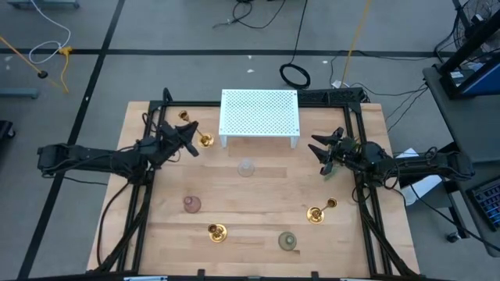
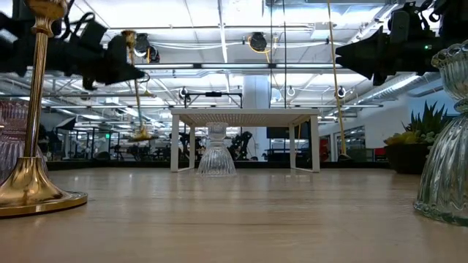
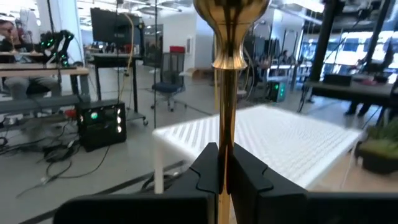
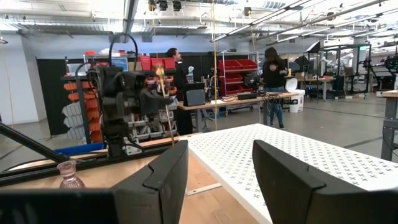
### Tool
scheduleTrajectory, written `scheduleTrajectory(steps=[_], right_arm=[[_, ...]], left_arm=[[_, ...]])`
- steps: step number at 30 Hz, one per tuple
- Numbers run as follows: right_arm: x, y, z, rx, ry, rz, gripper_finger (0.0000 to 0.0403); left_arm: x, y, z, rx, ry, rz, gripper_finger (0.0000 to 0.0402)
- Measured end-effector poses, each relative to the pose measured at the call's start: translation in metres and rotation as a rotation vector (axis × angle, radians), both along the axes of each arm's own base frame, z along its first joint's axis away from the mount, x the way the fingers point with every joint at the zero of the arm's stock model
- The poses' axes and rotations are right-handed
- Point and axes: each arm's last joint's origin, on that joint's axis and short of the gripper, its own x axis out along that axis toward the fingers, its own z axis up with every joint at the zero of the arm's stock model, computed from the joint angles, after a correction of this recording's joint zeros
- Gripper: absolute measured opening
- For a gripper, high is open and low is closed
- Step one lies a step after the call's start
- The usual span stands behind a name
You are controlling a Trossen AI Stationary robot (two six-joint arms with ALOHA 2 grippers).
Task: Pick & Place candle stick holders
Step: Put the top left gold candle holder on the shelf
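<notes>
Candlestick point(image 3: 225, 93), gold, stands upright with its thin stem clamped between the left gripper's point(image 1: 190, 140) fingers point(image 3: 245, 174), lifted off the table point(image 1: 258, 218) just beside the white stand point(image 1: 260, 113). Right gripper point(image 1: 324, 152) hovers released, empty, beyond the stand's other end.

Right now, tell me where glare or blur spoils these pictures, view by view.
Low view: bright ceiling lights wash out the top, leaving both arms as dark silhouettes, and the near greenish glass holder is soft. Left wrist view: the gold candlestick in the left gripper is sharp, but the room is blurred. High view: even light, no glare.
</notes>
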Motion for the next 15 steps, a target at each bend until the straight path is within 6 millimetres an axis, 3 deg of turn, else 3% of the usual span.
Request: scheduleTrajectory(steps=[7,12,15], right_arm=[[0.000,0.000,0.000,0.000,0.001,0.000,0.0171],[0.000,0.000,0.000,0.017,-0.006,0.004,0.0171],[0.000,0.000,0.000,0.017,-0.006,0.004,0.0171]], left_arm=[[0.017,-0.005,0.062,0.042,0.097,0.005,0.0016],[0.019,-0.006,0.117,0.075,0.009,-0.023,0.0016],[0.024,-0.003,0.138,0.112,-0.015,-0.065,0.0016]])
